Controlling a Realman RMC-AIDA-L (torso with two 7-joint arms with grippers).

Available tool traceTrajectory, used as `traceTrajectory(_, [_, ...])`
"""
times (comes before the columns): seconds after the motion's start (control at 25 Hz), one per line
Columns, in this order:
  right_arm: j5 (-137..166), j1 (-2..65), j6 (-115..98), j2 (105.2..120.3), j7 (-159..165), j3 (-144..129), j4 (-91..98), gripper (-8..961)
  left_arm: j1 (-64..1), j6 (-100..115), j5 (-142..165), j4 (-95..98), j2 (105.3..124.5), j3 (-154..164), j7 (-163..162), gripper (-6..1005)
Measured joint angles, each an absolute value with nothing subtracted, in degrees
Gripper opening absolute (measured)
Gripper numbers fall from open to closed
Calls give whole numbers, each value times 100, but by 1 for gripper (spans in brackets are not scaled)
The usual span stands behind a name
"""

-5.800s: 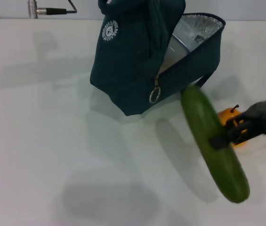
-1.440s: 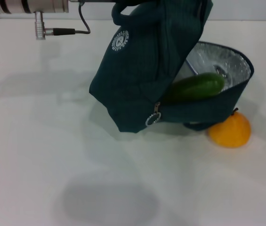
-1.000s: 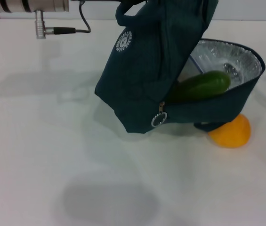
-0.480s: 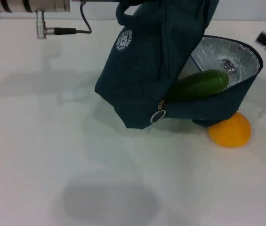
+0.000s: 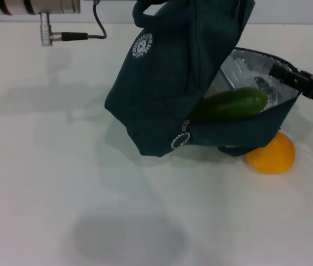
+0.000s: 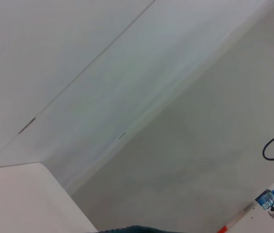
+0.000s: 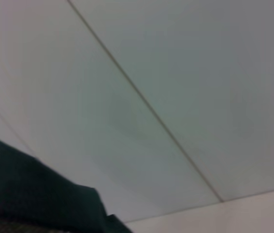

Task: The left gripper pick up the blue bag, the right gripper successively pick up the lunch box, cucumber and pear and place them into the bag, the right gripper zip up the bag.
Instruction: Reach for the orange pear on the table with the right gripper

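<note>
Blue bag [image 5: 173,83] mouth partly blocked by cucumber [image 5: 231,105]; right gripper [image 5: 306,83] at rim; pear [image 5: 271,154] below.

left gripper out of frame above the blue bag [image 5: 167,83], cucumber [image 5: 231,105] half hidden inside, lunch box perhaps behind it, right gripper [image 5: 281,73] cut off at the edge

Counting what's showing: one bag [image 5: 167,83], one cucumber [image 5: 231,105] sitting inside it right by the right gripper [image 5: 289,77], and one pear [image 5: 271,155] lying just below that gripper. Two arms are showing too.
</note>
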State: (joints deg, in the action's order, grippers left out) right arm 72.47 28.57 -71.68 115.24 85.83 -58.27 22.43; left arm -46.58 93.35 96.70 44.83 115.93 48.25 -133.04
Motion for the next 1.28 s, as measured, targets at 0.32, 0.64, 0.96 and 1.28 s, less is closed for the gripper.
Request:
traceTrajectory(0.32, [7278,2549,-9305,11396,7880,-5817,2563,598,-4594,9195,9663,4482,11568,4813,-13116,52])
traceTrajectory(0.64, [7802,1932,-10052,11017,6921,-5795,2797,598,-4543,9062,9676,4482,11522,4663,-13030,52])
traceTrajectory(0.96, [7874,1670,-10102,10940,6394,-5794,2803,591,-4478,8909,9676,4482,11464,4664,-12975,52])
traceTrajectory(1.28, [7991,1767,-9551,11075,6013,-5824,2812,576,-4342,8894,9686,4482,11461,4667,-12923,52])
